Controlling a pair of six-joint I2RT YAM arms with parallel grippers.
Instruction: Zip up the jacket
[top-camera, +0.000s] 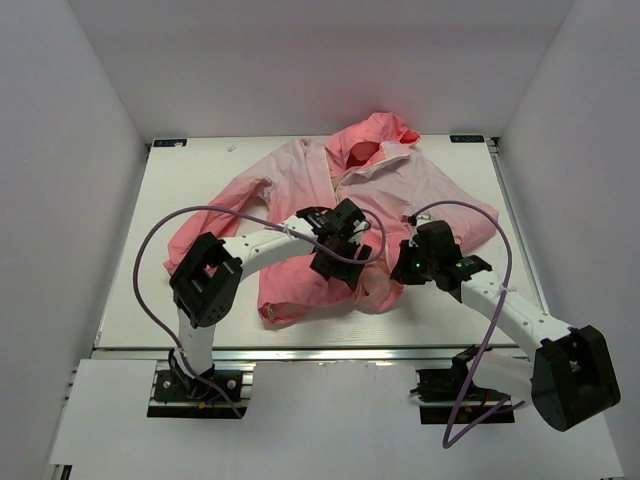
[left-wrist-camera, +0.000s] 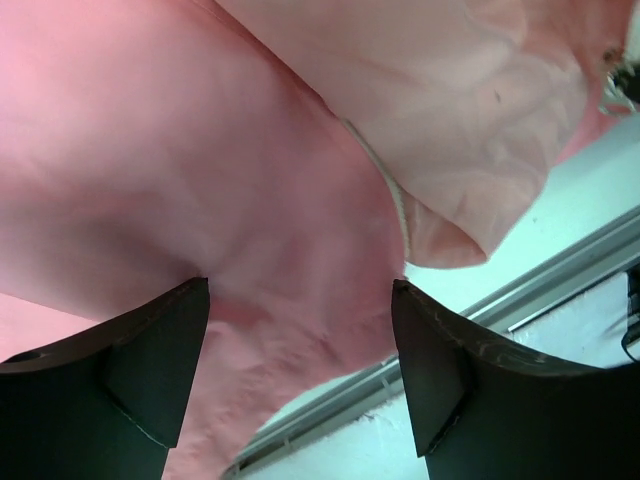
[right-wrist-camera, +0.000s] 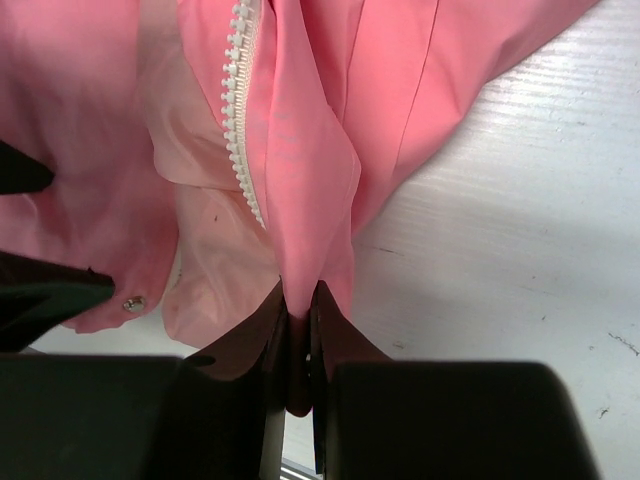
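- Jacket (top-camera: 420, 185): hooded, coral to pale pink, lies crumpled on the white surface (top-camera: 140, 300), with the hood toward the far edge and the hem toward the arms.
- Zipper (right-wrist-camera: 240, 120): white teeth exposed along one front edge.
- Left pincer (left-wrist-camera: 300, 365): fingers wide apart over the lower front fabric.
- Right pincer (right-wrist-camera: 298, 335): fingers narrow, pinching a fold of jacket fabric just beside the zipper.
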